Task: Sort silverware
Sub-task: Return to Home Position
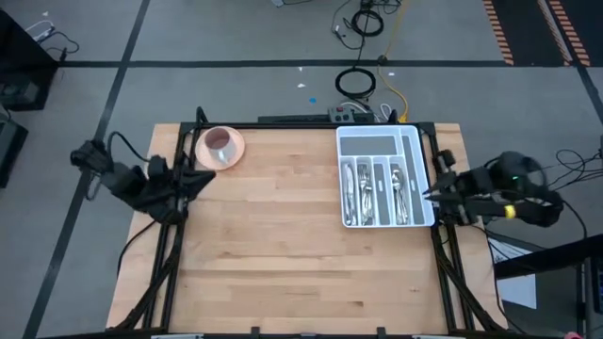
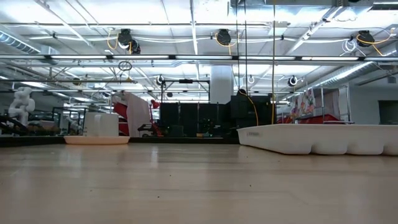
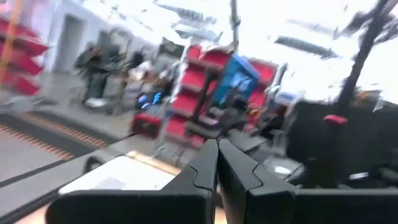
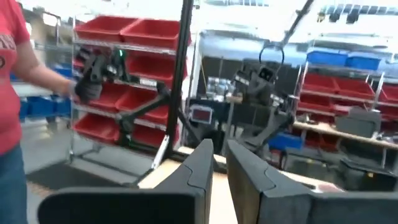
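Wooden table (image 1: 283,245) seen from above, white compartmented tray (image 1: 381,133) on it at the far right part. All silverware (image 1: 382,193) lies inside the tray, in its long lengthwise compartments, pieces parallel to the dividers. Spoons, forks and knives can be told apart. No silverware lies on the wood outside the tray. Pink saucer (image 1: 236,155) with a cup (image 1: 219,143) on it sits well apart from the tray, across the table at the far left corner. Left gripper (image 1: 205,179) hangs at the table edge opposite the tray, just beside the saucer and pointing toward the tray. In its wrist view the two dark fingers (image 3: 199,171) press together with nothing between them, so the jaws are closed and hold nothing. Right gripper (image 1: 429,195) sits just beside the tray's outer long wall, at the table edge, tip toward the tray and apart from it. Its wrist view shows the fingers (image 4: 198,168) with a narrow gap and background visible through it, so the jaws are slightly parted and grip nothing. In the low view only the tray's side wall shows and the silverware is hidden behind it, with no arm in view. In the right wrist view a person in a red shirt (image 4: 9,74) stands beyond the table by red bin shelves (image 4: 124,37).
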Robot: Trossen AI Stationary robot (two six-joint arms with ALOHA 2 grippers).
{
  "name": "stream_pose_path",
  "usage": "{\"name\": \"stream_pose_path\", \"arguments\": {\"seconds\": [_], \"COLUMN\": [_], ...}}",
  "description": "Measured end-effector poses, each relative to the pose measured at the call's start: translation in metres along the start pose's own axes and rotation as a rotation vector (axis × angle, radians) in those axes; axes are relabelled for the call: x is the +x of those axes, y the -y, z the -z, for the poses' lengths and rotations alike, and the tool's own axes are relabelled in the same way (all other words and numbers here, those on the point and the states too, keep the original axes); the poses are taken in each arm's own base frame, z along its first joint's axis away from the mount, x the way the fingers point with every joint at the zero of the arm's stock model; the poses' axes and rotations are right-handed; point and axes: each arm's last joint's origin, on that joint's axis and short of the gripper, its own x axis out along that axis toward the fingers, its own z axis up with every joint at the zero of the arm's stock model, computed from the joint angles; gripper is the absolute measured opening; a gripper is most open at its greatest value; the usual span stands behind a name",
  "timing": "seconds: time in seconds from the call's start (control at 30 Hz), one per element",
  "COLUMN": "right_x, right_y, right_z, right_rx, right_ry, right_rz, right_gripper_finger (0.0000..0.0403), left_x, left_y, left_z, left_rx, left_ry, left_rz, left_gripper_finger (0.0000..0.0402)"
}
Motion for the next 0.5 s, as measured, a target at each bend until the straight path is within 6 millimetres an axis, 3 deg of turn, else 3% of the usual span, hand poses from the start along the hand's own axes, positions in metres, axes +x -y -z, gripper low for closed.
{"name": "stream_pose_path", "arguments": {"seconds": [0.2, 0.3, 0.37, 0.5], "right_x": [0.01, 0.01, 0.013, 0.017], "right_y": [0.001, 0.0, 0.0, 0.001], "right_z": [0.052, 0.059, 0.07, 0.085], "right_rx": [0.139, 0.151, 0.17, 0.191], "right_ry": [0.016, 0.087, 0.039, 0.021], "right_rz": [0.005, -0.005, -0.023, -0.024], "right_gripper_finger": [0.0034, 0.0034, 0.0034, 0.0034], "left_x": [-0.021, -0.03, -0.035, -0.041], "left_y": [-0.025, -0.037, -0.044, -0.052], "left_z": [0.06, 0.09, 0.105, 0.126], "left_rx": [-0.088, -0.119, -0.148, -0.186], "left_ry": [0.11, 0.113, 0.135, 0.136], "left_rz": [0.07, 0.07, 0.076, 0.079], "left_gripper_finger": [0.0015, 0.0015, 0.0015, 0.0015]}}
